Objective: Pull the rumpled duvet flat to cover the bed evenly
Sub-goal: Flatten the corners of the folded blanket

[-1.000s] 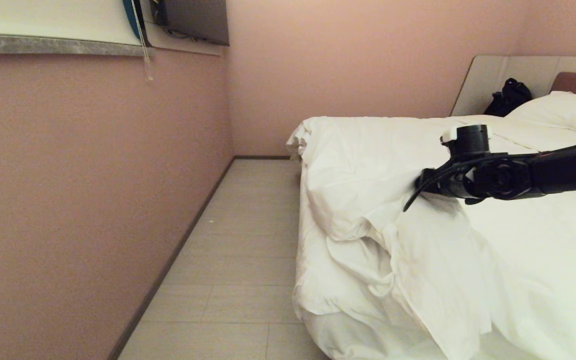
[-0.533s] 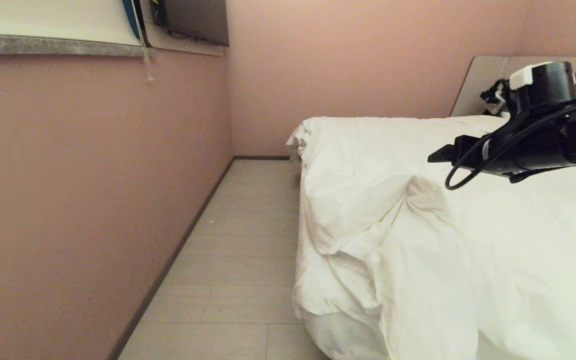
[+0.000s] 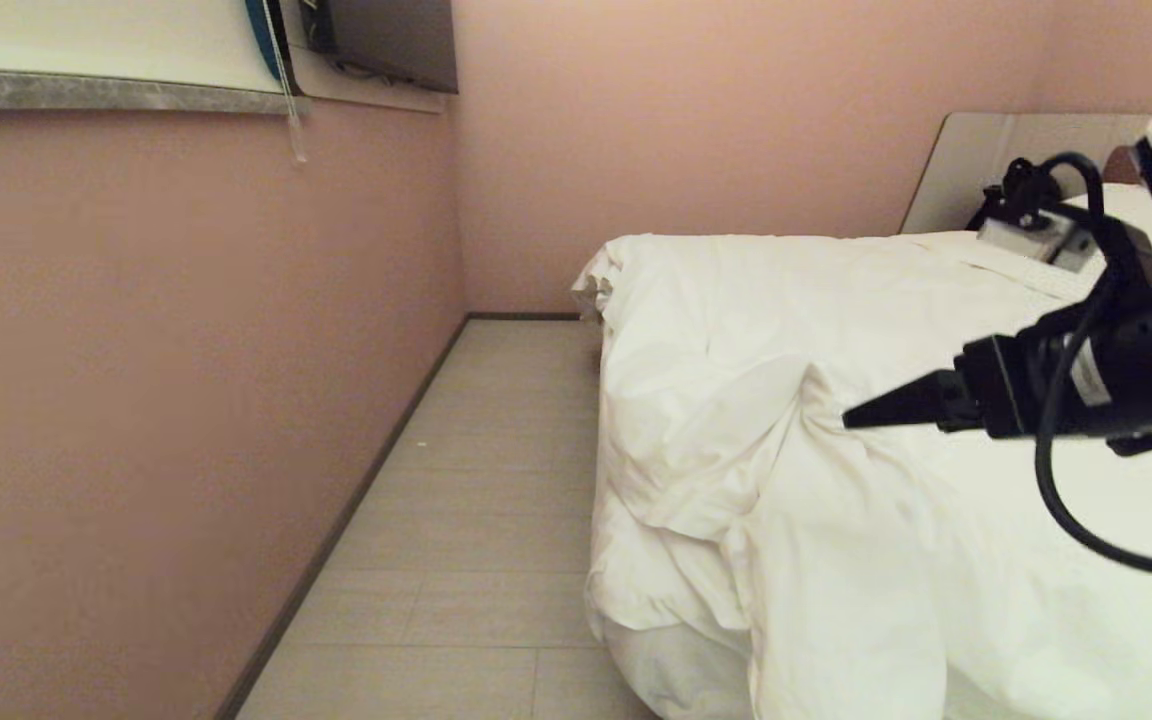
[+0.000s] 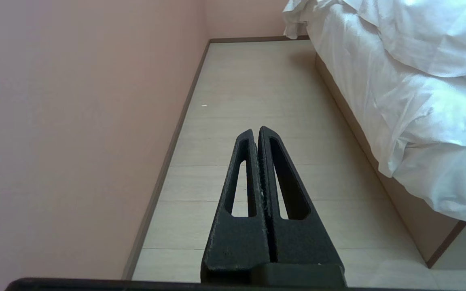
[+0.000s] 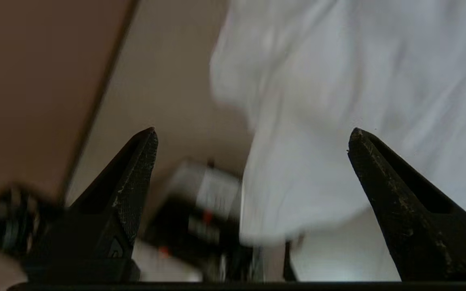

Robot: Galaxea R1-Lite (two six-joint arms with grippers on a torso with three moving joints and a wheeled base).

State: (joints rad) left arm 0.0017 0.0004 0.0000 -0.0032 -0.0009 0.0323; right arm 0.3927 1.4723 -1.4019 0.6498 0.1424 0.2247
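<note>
The white duvet [image 3: 736, 330] lies rumpled over the bed, bunched in folds along the near left edge and hanging down the side. The bed's beige headboard [image 3: 956, 160] shows at the far right, its low base [image 4: 415, 214] under the hanging duvet [image 4: 419, 81]. My right gripper [image 3: 851, 420] hovers above the duvet's right part and points left at a raised crease. In the right wrist view it [image 5: 253, 131] stands wide open and empty, with the duvet [image 5: 338, 81] beyond it. My left gripper [image 4: 255, 131] is shut and empty, high over the floor beside the bed.
A pink wall [image 3: 186, 400] runs along the left with a grey ledge [image 3: 86, 88] high up. Between wall and bed lies a narrow strip of pale tiled floor [image 3: 476, 500]. Blurred parts of the robot's body [image 5: 192, 218] show below the right gripper.
The right gripper has opened wider and lifted a little. The fold in the duvet has dropped and settled into a crease. The left arm has not moved.
</note>
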